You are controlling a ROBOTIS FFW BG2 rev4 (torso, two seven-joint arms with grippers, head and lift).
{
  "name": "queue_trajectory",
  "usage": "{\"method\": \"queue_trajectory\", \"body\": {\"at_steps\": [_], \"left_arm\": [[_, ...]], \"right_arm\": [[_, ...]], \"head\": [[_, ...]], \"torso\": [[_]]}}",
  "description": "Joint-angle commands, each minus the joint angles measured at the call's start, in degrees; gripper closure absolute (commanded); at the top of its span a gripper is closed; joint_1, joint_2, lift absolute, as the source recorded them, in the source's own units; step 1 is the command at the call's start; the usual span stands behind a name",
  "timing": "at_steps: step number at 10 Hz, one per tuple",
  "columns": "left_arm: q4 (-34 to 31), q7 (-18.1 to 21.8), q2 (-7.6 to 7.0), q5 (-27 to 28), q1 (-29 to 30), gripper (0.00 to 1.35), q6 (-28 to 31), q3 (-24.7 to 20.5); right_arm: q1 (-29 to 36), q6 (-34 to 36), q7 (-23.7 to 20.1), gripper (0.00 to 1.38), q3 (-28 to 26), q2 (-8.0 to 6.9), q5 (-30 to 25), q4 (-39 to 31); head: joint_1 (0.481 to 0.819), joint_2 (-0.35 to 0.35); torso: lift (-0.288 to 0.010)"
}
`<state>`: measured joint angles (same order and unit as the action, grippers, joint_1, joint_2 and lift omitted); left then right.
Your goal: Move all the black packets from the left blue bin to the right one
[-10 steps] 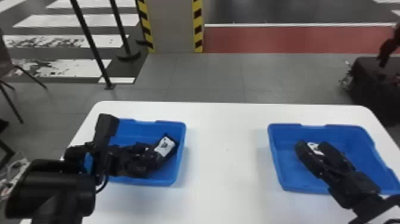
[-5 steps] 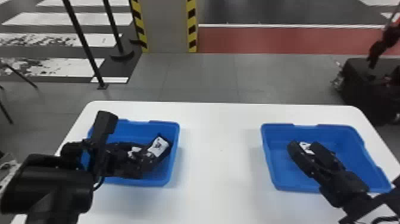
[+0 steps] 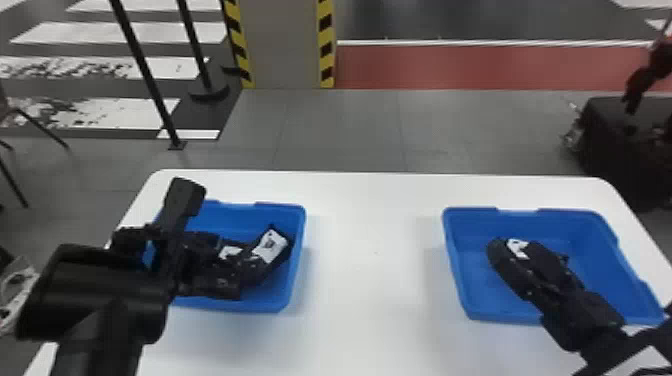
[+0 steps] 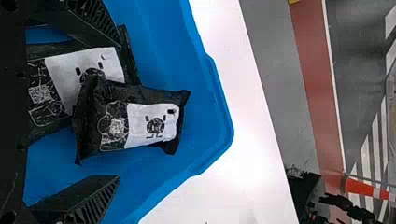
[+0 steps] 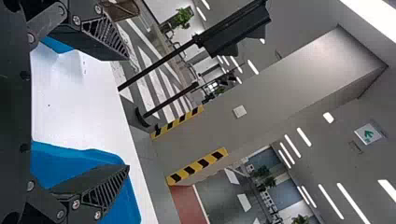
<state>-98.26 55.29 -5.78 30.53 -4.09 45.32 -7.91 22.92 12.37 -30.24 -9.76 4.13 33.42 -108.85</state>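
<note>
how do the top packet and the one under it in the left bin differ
The top packet shows its white panel whole, while the lower packet has a corner of its panel covered by the top one. In the left wrist view, one of the left fingers hides part of the lower packet, but neither hides the top packet. Both are black with a printed white panel.

We saw a smooth white table (image 3: 375, 290) with rounded far corners. Directly on it, well apart, we had an open blue plastic left bin (image 3: 298, 255) and a matching blue plastic right bin (image 3: 500, 316).
</note>
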Motion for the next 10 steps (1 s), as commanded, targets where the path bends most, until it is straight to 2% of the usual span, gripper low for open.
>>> {"method": "queue_trajectory", "body": {"at_steps": [1,8,9,10], "left_arm": [[0.17,-0.01,-0.11,0.85,-0.7,0.0,0.24,1.58],[7.35,-2.56,0.68,2.61,-3.23,0.0,-0.74,4.57],[8.47,-2.91,0.68,2.96,-3.79,0.02,-1.45,4.66],[9.74,-3.44,0.68,3.49,-4.5,0.1,-2.15,4.84]], "right_arm": [[0.0,0.0,-0.17,0.21,0.0,-0.09,0.33,0.36],[0.14,0.14,-0.43,0.21,0.0,-0.18,0.68,0.78],[0.14,0.14,-0.43,0.21,0.0,-0.18,0.77,0.92],[0.14,0.14,-0.52,0.21,0.0,-0.18,0.85,0.92]], "head": [[0.695,0.067],[0.695,0.04],[0.695,0.04],[0.695,0.041]], "torso": [[-0.11],[-0.11],[-0.11],[-0.11]]}}
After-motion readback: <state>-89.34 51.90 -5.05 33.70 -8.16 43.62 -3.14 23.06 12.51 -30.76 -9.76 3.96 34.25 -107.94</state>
